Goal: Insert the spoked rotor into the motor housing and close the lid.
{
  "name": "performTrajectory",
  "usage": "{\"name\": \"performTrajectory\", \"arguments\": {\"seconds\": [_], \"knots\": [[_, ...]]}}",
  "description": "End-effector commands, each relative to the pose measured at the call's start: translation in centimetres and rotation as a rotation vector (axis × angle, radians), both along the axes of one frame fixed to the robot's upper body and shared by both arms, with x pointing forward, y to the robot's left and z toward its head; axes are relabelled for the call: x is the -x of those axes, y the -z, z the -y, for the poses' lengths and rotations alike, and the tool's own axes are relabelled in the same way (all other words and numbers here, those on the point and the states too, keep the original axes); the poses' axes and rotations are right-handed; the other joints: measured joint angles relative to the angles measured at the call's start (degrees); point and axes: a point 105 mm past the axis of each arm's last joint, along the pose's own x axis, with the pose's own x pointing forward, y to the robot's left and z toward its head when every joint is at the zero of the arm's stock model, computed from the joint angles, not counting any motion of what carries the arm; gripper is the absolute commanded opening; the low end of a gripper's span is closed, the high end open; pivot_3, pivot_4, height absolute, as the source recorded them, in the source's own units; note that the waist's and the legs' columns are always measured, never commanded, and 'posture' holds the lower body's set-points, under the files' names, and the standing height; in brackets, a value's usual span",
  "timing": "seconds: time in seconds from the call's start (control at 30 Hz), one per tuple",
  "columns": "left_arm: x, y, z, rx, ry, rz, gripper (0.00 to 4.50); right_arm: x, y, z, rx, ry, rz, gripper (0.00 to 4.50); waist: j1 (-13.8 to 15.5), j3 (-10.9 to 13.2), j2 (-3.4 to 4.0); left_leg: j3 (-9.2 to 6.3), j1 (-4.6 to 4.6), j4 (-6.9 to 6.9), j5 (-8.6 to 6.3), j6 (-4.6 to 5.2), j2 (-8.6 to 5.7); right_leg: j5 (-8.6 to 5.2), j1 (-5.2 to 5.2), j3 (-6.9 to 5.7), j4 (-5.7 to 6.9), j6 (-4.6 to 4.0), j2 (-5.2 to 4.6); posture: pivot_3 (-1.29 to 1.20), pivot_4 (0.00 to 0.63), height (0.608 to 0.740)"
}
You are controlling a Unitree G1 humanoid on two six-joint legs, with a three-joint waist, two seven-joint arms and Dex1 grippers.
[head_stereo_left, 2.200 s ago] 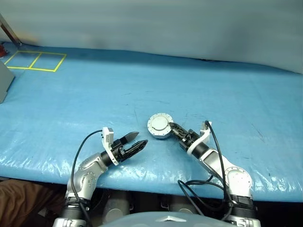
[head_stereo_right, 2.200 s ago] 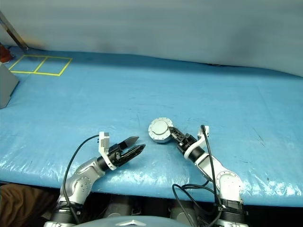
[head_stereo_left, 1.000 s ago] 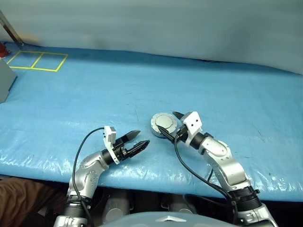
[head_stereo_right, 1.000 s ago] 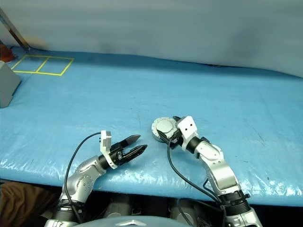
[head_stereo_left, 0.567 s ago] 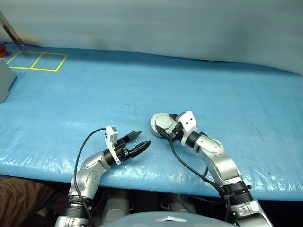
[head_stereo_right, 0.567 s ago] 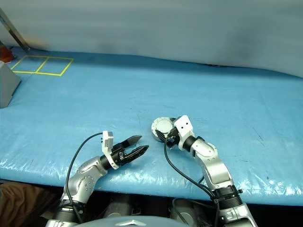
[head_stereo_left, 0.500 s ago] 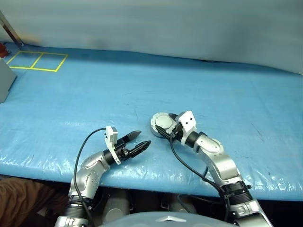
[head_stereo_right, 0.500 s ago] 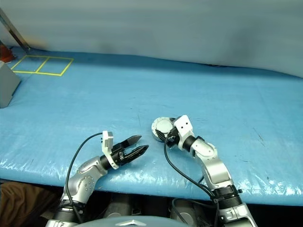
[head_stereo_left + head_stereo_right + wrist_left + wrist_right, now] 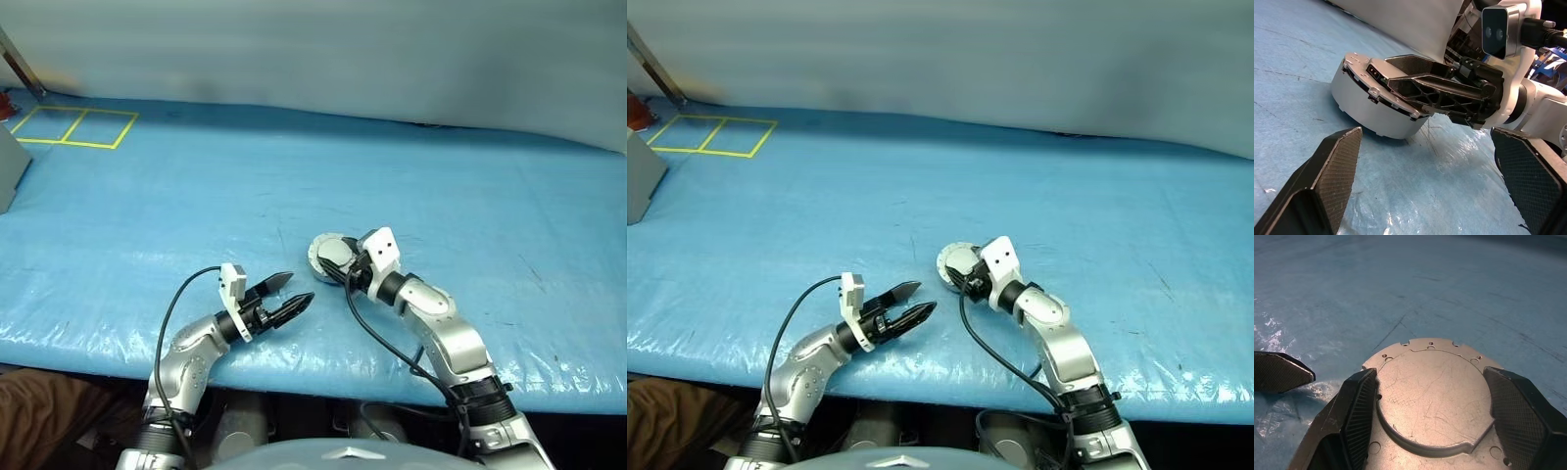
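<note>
One motor housing [image 9: 331, 258], lid [image 9: 1432, 391] closed, clasped by right tool [image 9: 345, 269]; left tool [image 9: 290, 297] released.

Your bot's arms are silver-grey metal links with black joints, a white bracket at each wrist and a loose black cable looping off it. Both grippers, left gripper [image 9: 284, 295] and right gripper [image 9: 1400, 88], have black textured, latticed fingers.

The left gripper [image 9: 291, 294] sticks out level with its fingers apart, holding nothing; the right gripper [image 9: 338, 266] reaches across, its fingers closed on the motor housing.
</note>
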Motion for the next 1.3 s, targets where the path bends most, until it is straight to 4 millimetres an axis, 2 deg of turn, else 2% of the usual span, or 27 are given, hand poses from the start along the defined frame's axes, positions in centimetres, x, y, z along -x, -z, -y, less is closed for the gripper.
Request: {"name": "performTrajectory", "arguments": {"seconds": [0.03,0.27,0.57,0.83,1.07,1.3], "knots": [[-0.1,-1.1,0.4,0.008,0.01,0.05,4.5,0.1,-0.7,-0.2,0.022,-0.016,0.041,3.1,0.0,0.0,0.0,0.01,0.0,0.0,0.0,0.0,0.0,0.0,0.0,0.0,0.0,0.0,0.0,0.0,0.15,0.74],[-0.1,-1.0,0.4,0.006,0.01,0.048,4.5,-0.4,-1.1,0.9,0.021,0.013,0.046,3.1,0.07,0.0,0.0,0.01,0.01,0.0,0.0,0.0,0.0,0.0,0.01,-0.01,0.0,0.0,0.0,0.0,0.15,0.74],[0.0,-1.0,0.7,0.012,0.017,0.046,4.5,-0.5,-2.3,0.8,-0.013,-0.02,0.061,3.1,0.07,0.0,-0.01,0.01,-0.03,-0.01,0.0,0.01,-0.01,0.0,-0.03,0.0,0.0,0.0,0.0,0.0,0.15,0.74],[-0.1,-1.0,0.6,0.011,0.012,0.046,4.5,-0.3,-0.5,0.7,0.087,-0.035,0.045,3.1,0.06,0.0,-0.01,0.01,-0.03,-0.01,0.0,0.01,-0.01,0.0,-0.04,0.0,0.0,0.0,0.01,0.0,0.15,0.74],[0.0,-0.9,0.6,0.01,0.011,0.044,4.5,-0.4,0.3,0.9,0.127,-0.024,0.037,3.1,0.03,0.0,-0.01,0.01,0.0,0.0,0.0,0.01,-0.01,0.0,-0.02,0.0,0.01,0.0,0.01,0.0,0.15,0.74],[-0.1,-0.9,0.5,0.008,0.009,0.045,4.5,0.2,0.6,-0.2,0.064,-0.053,-0.028,3.1,-0.02,0.0,-0.01,0.01,0.01,0.0,0.0,0.0,0.01,0.0,-0.02,0.0,0.02,0.0,0.01,0.0,0.15,0.74]]}}
